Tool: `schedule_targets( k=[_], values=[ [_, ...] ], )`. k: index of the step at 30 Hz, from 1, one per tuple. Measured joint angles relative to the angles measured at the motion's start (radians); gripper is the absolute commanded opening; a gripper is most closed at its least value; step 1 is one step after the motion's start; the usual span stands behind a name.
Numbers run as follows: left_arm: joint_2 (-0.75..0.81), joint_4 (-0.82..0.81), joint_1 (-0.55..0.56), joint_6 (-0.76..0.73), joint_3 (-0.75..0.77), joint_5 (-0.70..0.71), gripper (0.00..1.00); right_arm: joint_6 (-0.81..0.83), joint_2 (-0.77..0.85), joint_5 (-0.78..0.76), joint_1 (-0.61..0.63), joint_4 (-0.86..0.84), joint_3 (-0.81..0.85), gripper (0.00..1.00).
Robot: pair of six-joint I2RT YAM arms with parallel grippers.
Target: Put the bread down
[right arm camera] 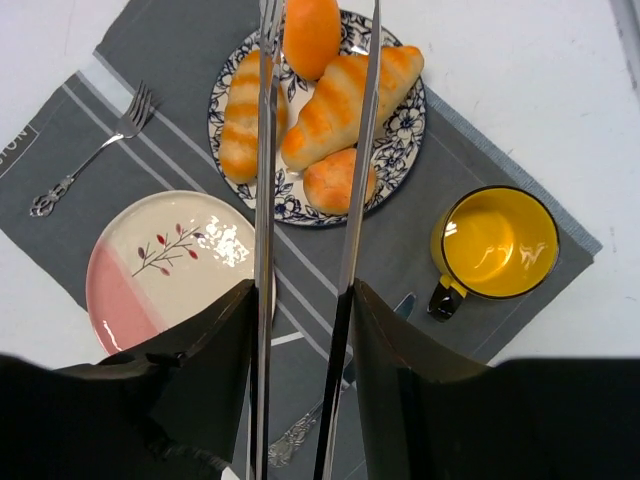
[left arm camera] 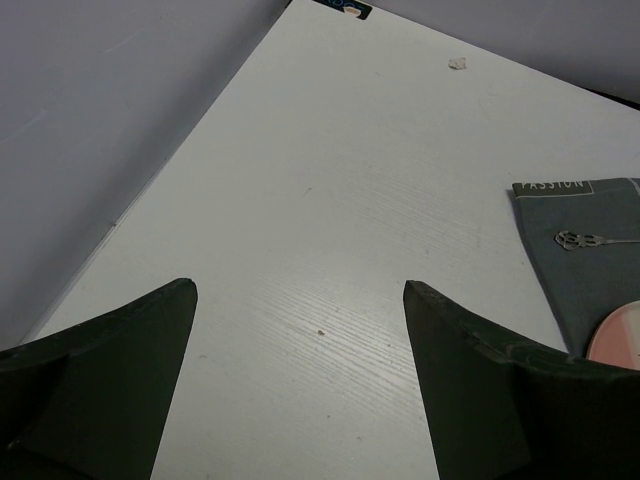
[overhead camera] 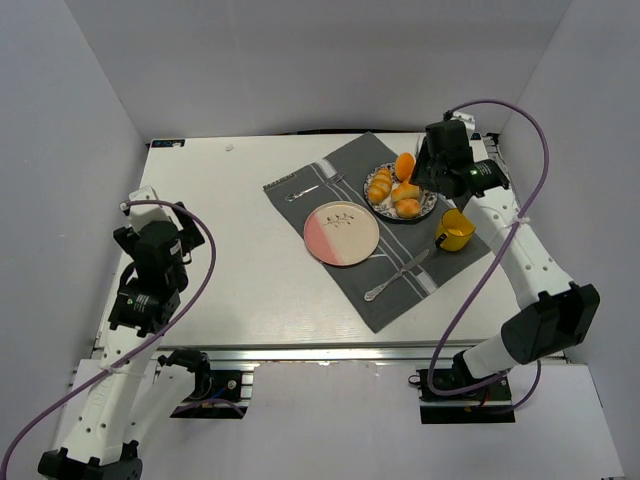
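The bread (right arm camera: 240,118), a small ridged golden-orange roll, lies at the left of the blue patterned plate (right arm camera: 408,140) beside a longer roll (right arm camera: 352,92), a small bun (right arm camera: 335,182) and an orange bun (right arm camera: 312,32). It shows in the top view (overhead camera: 379,185) too. My right gripper (right arm camera: 305,292) is shut on metal tongs (right arm camera: 264,200). Their arms reach over the plate, straddling the orange bun and the longer roll's end. The left arm runs along the bread's right edge. The tips are out of view. My left gripper (left arm camera: 300,290) is open and empty over bare table.
A pink and white plate (right arm camera: 165,262) sits on the grey placemat (right arm camera: 410,250) left of the blue plate. A yellow mug (right arm camera: 497,245) stands at the right. A fork (right arm camera: 88,160) lies at the mat's far left, and a knife at its near side.
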State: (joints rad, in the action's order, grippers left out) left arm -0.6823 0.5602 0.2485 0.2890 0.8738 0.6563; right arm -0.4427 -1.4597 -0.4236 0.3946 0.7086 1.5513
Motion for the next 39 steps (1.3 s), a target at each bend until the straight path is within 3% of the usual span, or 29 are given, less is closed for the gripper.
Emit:
schedule_targets(
  k=[15,25,39],
  values=[
    [-0.003,-0.007,0.000,0.001,-0.032,-0.034,0.95,-0.071,-0.202,0.195,-0.010,-0.053,0.011,0.51],
    [-0.003,-0.007,0.000,0.000,-0.032,-0.037,0.95,-0.116,-0.324,0.203,0.027,-0.084,0.026,0.55],
    [-0.003,-0.007,0.000,-0.008,-0.032,-0.036,0.95,-0.157,-0.348,0.130,0.058,-0.087,0.026,0.56]
  ],
)
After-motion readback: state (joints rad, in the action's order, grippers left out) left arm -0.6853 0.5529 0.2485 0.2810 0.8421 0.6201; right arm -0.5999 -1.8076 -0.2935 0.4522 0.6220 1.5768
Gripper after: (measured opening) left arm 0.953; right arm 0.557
